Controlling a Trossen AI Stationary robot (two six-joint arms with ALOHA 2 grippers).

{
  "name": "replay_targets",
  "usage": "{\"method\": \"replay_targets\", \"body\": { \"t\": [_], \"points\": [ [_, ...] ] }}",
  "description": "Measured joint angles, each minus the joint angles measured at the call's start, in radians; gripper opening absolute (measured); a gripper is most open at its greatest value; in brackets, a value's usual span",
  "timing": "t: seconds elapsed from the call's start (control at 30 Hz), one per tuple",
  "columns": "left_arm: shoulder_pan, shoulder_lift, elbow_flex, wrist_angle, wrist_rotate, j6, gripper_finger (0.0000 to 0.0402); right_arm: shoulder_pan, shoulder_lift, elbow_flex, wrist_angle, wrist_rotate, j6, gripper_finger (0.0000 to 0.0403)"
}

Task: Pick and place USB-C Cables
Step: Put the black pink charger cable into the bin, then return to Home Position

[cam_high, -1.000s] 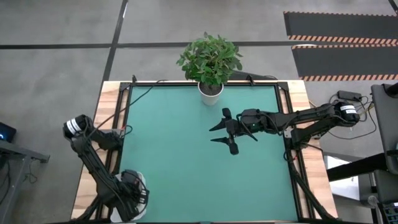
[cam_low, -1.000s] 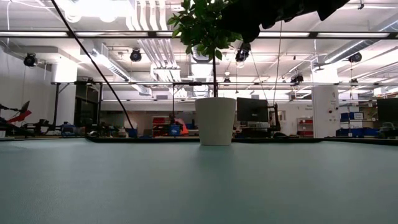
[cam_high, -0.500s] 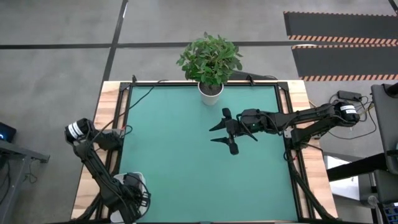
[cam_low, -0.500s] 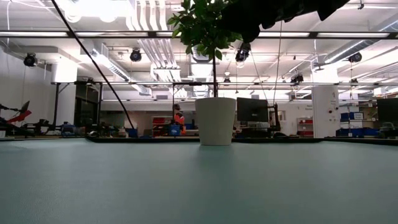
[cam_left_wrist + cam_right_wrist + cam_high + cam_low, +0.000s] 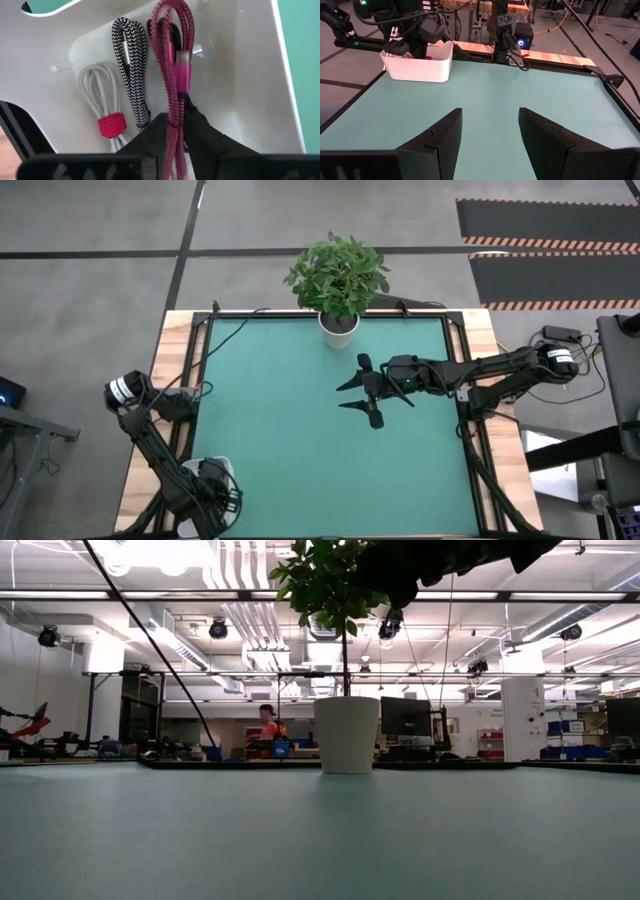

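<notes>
My left gripper (image 5: 172, 127) is clamped on the magenta cable (image 5: 175, 65) inside the bin (image 5: 240, 75); right gripper (image 5: 366, 391) spread, idle; no cable placed yet.

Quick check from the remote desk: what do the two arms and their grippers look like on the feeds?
Both arms are dark, slim, jointed links. The left arm has a white-banded joint housing with black cables trailing from it; the right arm has a similar white-marked housing. The right gripper has two black, flat, wedge-shaped fingers. The left gripper shows matte black fingers too.
</notes>
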Motion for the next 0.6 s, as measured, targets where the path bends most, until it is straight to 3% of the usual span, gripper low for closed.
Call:
{"method": "replay_targets", "body": {
  "t": [0.6],
  "points": [
    [0.0,-0.032,0.063,-0.005,-0.004,0.0,0.0071,0.0,0.0,-0.002,0.0,0.0,-0.001,0.0187]
  ]
}}
